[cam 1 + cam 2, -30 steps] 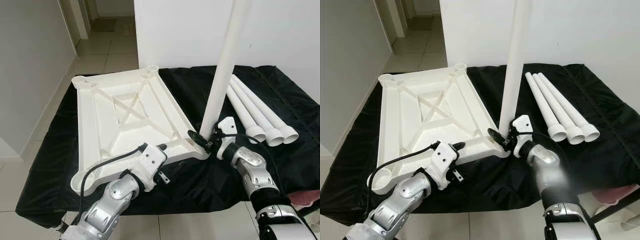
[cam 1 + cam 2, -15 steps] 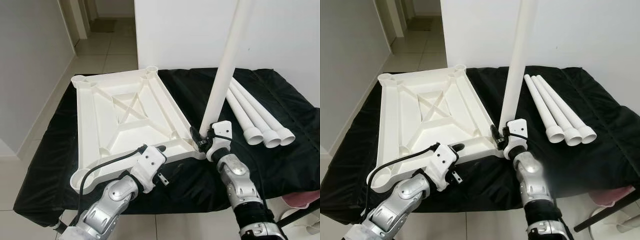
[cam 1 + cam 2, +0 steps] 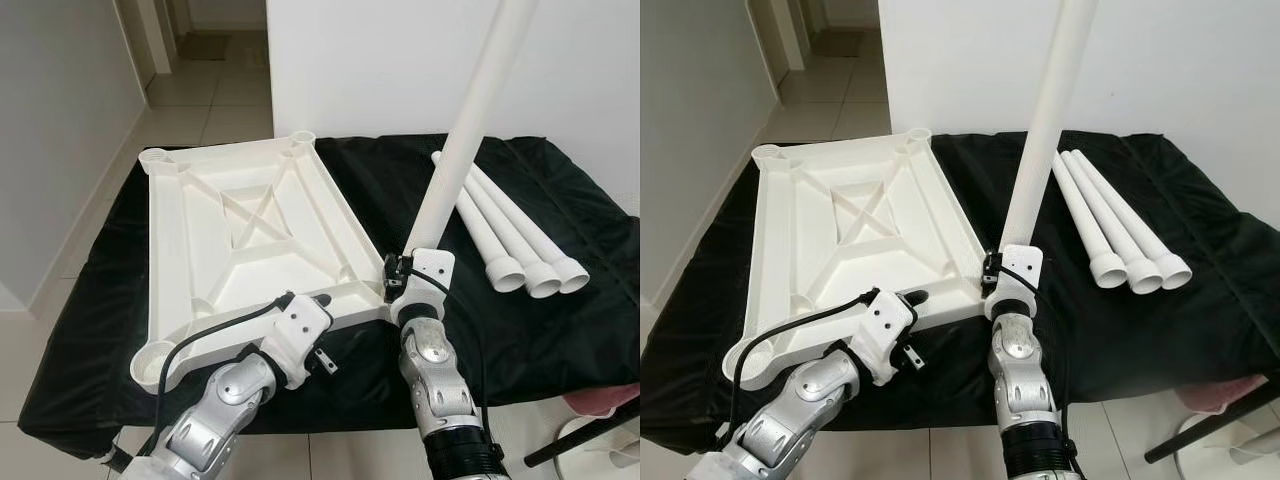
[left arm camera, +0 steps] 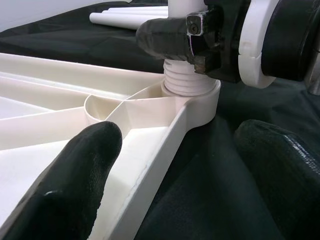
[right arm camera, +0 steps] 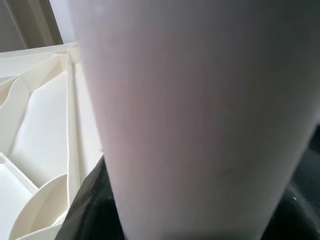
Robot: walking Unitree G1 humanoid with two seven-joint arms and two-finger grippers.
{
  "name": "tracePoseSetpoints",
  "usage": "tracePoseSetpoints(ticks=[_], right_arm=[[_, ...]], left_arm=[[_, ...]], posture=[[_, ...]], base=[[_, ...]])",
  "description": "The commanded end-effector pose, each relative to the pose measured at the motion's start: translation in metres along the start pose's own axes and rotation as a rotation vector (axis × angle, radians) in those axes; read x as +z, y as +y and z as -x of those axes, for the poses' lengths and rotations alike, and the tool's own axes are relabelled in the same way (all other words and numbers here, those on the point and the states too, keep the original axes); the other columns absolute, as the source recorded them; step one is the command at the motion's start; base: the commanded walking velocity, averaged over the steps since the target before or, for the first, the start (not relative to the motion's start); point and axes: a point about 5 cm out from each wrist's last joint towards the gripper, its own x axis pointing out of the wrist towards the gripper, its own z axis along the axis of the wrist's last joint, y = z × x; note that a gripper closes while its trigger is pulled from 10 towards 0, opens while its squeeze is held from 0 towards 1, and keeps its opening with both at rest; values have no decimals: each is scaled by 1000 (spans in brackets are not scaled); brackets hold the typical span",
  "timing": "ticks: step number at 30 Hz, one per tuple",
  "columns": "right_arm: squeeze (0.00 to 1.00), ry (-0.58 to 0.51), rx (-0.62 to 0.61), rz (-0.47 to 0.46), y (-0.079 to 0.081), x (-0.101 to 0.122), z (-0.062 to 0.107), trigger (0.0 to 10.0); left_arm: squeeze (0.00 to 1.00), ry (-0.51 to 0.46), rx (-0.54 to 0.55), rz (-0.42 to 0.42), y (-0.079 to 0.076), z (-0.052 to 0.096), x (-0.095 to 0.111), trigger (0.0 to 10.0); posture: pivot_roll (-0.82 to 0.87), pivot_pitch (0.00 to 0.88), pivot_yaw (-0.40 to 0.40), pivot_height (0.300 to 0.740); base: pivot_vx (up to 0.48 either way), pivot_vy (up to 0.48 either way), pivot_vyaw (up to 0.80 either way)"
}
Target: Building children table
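Note:
The white tabletop point(image 3: 240, 220) lies upside down on the black cloth point(image 3: 560, 320). One white leg point(image 3: 460, 150) stands in its near right corner socket, leaning to the right at the top. The leg's threaded end point(image 4: 187, 82) sits partly in the socket. My right gripper point(image 3: 400, 280) is shut on the leg just above the socket. At the tabletop's front rim, my left gripper point(image 3: 318, 300) is open. One finger point(image 4: 85, 165) is inside the rim and the other is outside over the cloth.
Three more white legs point(image 3: 510, 230) lie side by side on the cloth at the right. A white wall stands behind the table. A tiled corridor runs off at the back left. Something pink point(image 3: 610, 400) sits low at the right, past the table's front edge.
My right forearm has swung from the right to straight below the socket, still holding the leg. The leg's top leans further right. The left gripper has stayed at the rim.

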Motion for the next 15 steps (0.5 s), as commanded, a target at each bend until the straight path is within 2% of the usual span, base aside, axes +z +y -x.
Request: tracePoseSetpoints(ticks=[1, 2, 3, 6, 7, 12, 13, 14, 15], right_arm=[[0, 47, 9, -62, 3, -10, 8, 10000], [0, 47, 9, -62, 3, -10, 8, 10000], [1000, 16, 27, -52, 1, -5, 8, 10000], [1000, -18, 78, -59, -3, 1, 8, 10000], [1000, -29, 138, -71, -6, 4, 6, 10000], [1000, -35, 182, -63, -8, 5, 4, 10000], [78, -36, 232, -45, -14, 4, 2, 10000], [0, -32, 314, 13, -22, 3, -1, 10000], [0, -32, 314, 13, -22, 3, -1, 10000]], left_arm=[[0, 19, -90, 2, -6, 2, -3, 10000], [0, 19, -90, 2, -6, 2, -3, 10000], [0, 18, -90, 2, -5, 2, -3, 10000], [0, 15, -88, 6, -5, 1, -2, 10000], [0, 14, -88, 11, -7, 1, -2, 10000], [0, 15, -90, 14, -8, 2, -3, 10000], [0, 17, -90, 16, -9, 2, -3, 10000], [0, 18, -86, 19, -9, 3, -3, 10000], [0, 18, -86, 19, -9, 3, -3, 10000]], posture=[[-36, 0, 9, 740], [-36, 0, 9, 740], [-39, 0, 9, 740], [-44, 0, 10, 740], [-46, 0, 10, 740], [-46, 0, 10, 740], [-44, 0, 7, 740], [-41, 0, 8, 740], [-41, 0, 8, 740]], base=[[0, 0, 0], [0, 0, 0], [0, 0, 0], [0, 0, 0], [0, 0, 0], [0, 0, 0], [0, 0, 0], [0, 0, 0], [0, 0, 0]])
